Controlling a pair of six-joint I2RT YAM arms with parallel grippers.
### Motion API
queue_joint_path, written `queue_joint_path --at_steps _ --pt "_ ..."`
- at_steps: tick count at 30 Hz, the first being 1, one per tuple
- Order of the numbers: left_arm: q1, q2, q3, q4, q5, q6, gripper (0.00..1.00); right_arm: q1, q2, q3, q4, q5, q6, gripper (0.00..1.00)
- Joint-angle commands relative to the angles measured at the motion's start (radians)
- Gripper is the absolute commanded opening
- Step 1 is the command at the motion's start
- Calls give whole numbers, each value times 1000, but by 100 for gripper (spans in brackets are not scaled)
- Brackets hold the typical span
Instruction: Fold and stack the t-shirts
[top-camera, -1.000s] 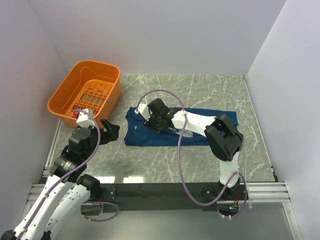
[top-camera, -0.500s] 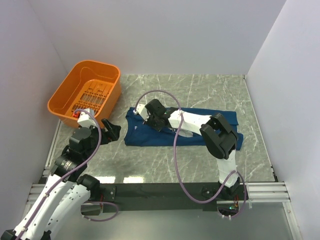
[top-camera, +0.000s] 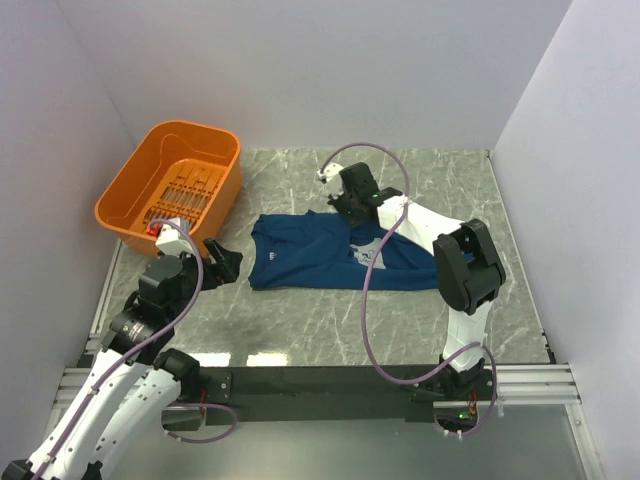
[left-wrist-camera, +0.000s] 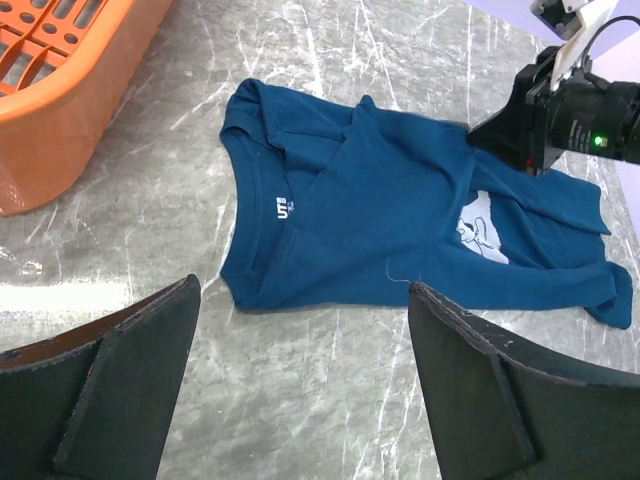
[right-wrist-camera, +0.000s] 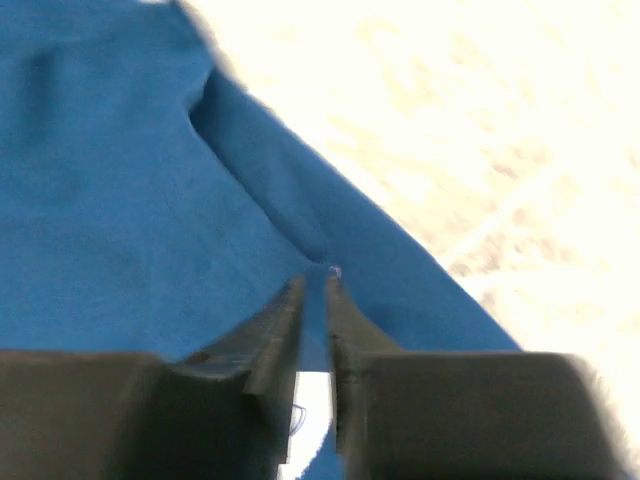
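On the marble table (top-camera: 300, 315), t-shirt (top-camera: 310, 258) lengthwise left-right, collar (top-camera: 262, 238) toward basket (top-camera: 125, 185)

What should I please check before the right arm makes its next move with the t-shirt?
1. Right gripper has fabric: ok. Its fingers are shut on a fold at the far edge of the t-shirt.
2. Left gripper is free: ok. It is open and empty, beside the collar end and not touching it.
3. T-shirt lies flat: not ok. It is creased, with a flap doubled over near the print.
4. T-shirt is clear of the orange basket: ok. The two are apart, with bare table between them.
5. Print faces up: ok. It is partly covered by a fold.
6. Number of layers pinched: cannot tell.
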Motion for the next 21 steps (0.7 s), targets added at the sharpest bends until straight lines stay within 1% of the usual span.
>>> queue_joint_path --at_steps 1,2,4,5,6,8,10,11,12,13,14,16,17,18,19,20,21 --pt "5 -9 -2 49 22 11 90 -32 12 32 5 73 52 25" --pt "5 -9 -2 50 23 11 90 -36 13 33 2 91 56 38" --pt "5 -7 -3 50 31 13 90 -47 -4 30 0 87 61 43" --pt "5 -6 -5 56 37 16 90 -55 -15 29 -9 68 64 49" --pt "5 -4 -6 59 49 20 90 -59 -27 27 -13 61 63 52" --pt "5 7 -13 72 81 27 90 -73 -66 24 -38 35 58 53" --pt "4 34 -16 72 89 25 90 -87 -108 27 -70 -39 32 53" --pt "5 48 -14 72 95 24 90 -99 -122 36 -138 -95 12 53" --pt "4 65 -13 67 100 16 90 -127 -136 39 -180 -224 -47 53" --pt "5 107 -11 63 109 8 89 -150 -171 33 -252 -302 -77 53" --pt "4 134 -6 56 126 -2 88 -170 -188 26 -281 -367 -103 54" --pt "5 212 -3 46 150 -79 84 -234 -245 0 -323 -491 -158 55" --pt "4 233 -12 50 164 -113 81 -254 -266 -37 -337 -508 -166 55" --pt "5 252 -23 64 188 -189 79 -276 -289 -57 -346 -525 -196 55" --pt "4 279 -61 105 205 -223 75 -306 -332 -78 -352 -530 -209 55" --pt "4 292 -83 128 216 -260 74 -323 -354 -126 -349 -521 -217 55" --pt "5 300 -104 150 218 -330 72 -342 -378 -151 -346 -521 -233 55"
